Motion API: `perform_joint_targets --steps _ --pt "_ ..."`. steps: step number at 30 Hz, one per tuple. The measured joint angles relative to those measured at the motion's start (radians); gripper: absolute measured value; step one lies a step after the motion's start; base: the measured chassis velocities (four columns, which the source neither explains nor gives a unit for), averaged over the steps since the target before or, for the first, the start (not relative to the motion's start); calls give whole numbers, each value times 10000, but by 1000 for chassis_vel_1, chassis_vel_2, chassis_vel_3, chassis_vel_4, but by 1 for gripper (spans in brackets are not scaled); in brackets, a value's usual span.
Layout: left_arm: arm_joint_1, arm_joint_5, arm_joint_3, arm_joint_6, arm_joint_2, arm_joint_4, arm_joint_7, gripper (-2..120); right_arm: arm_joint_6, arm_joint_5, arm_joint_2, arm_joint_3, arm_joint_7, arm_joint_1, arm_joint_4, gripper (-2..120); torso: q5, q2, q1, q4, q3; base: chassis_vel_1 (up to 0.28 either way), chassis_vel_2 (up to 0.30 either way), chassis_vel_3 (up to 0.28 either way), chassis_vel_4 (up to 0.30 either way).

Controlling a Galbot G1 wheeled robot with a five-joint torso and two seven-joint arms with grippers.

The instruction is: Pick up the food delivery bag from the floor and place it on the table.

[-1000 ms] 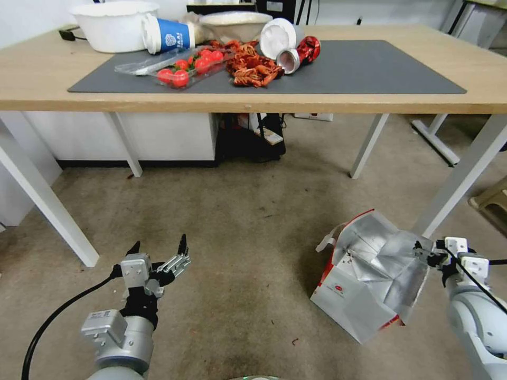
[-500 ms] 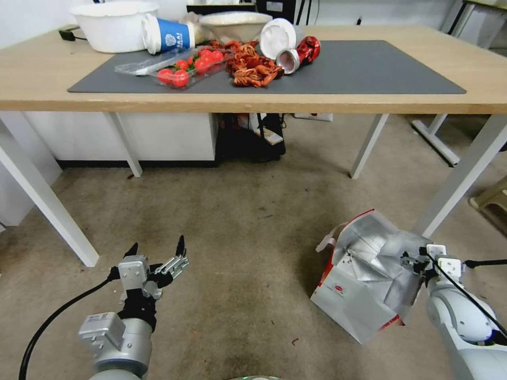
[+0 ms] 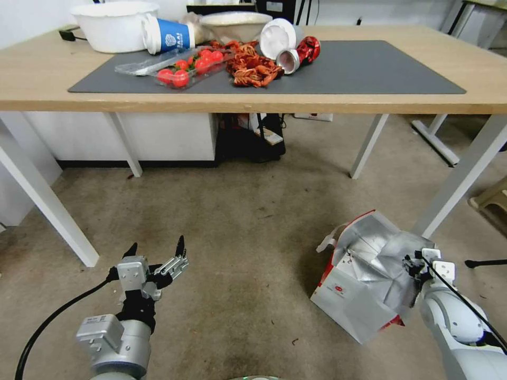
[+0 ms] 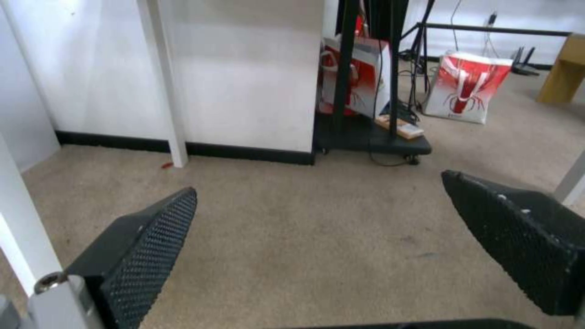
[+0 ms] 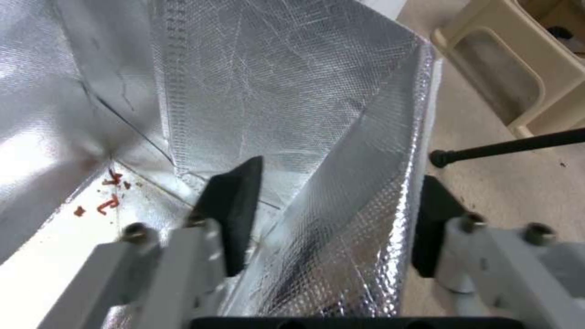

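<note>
Head view: the food delivery bag (image 3: 364,279) is seen on the floor (image 3: 237,227), its foil rim met by the right gripper (image 3: 414,262); the left gripper (image 3: 157,253) is held spread, well apart. Right wrist view: the rim wall is straddled by closing fingers (image 5: 235,201), not clamped.

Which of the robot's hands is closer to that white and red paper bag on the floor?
The right. The right hand straddles the food delivery bag at its open rim, one finger inside the foil lining, one outside. The left hand hangs open over bare floor, well apart.
</note>
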Motion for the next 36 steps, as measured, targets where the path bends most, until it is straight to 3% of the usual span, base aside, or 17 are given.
perform_joint_targets --steps 3,4,9,12,14,26,36 --pt "8 7 1 -20 0 -5 0 100 19 7 -17 1 -21 -14 26 39 1 0 0 -1 0 0 0 0 0" --pt "12 13 7 -39 -2 -14 0 100 41 9 -28 5 -36 -23 48 30 0 0 1 0 0 0 0 0 0" --pt "12 18 27 -70 -5 -25 -1 100 47 17 -31 32 -58 -49 108 17 0 1 0 0 0 0 0 0 0" --pt "10 24 41 -77 -4 -25 -1 100 66 22 -43 38 -101 -87 173 3 1 1 0 0 0 0 0 0 0" --pt "17 31 41 -78 -1 -25 -1 100 87 22 -51 41 -123 -103 197 0 1 1 0 0 0 0 0 0 0" --pt "115 119 46 -146 -22 -105 -1 100 351 130 -97 64 -329 -214 465 0 2 1 0 0 0 0 0 0 0" --pt "188 214 79 -232 -57 -121 -17 100 2283 119 -84 258 -1783 -734 1453 0 1 1 0 0 0 0 0 0 0"
